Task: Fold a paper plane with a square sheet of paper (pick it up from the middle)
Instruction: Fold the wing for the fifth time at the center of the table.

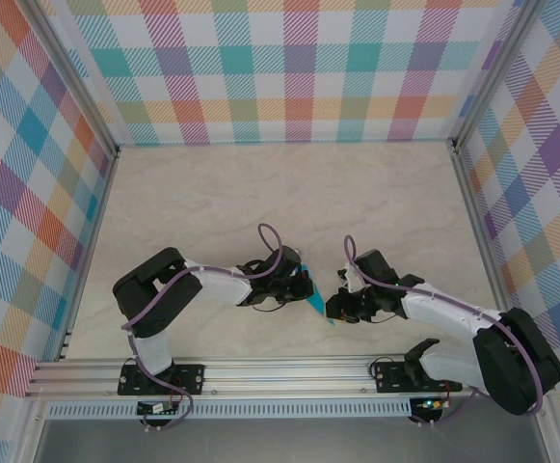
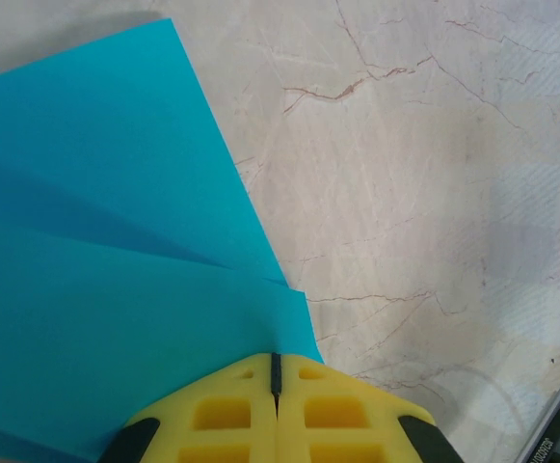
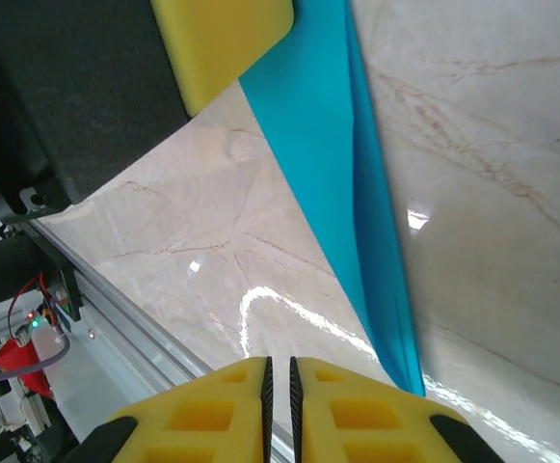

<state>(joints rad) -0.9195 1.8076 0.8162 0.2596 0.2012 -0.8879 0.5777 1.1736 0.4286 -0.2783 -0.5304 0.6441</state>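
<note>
Top external: left gripper [image 1: 302, 285] closed atop paper plane [image 1: 315, 301] (right gripper [image 1: 336, 308] slightly open, beside point) — free table [image 1: 280, 193] beyond.

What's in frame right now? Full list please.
paper: one, teal, folded, between the two tools
table: one, beige marble pattern, under everything
walls: three, pastel plaid, at left, back and right
rail: one, silver, near edge, carrying both bases
cables: two, purple, one along each arm
arms: two, black and white, reaching inward
left tool: one, yellow fingers, shut on the paper
right tool: one, yellow fingers, slightly open, paper's tip beside it
</note>
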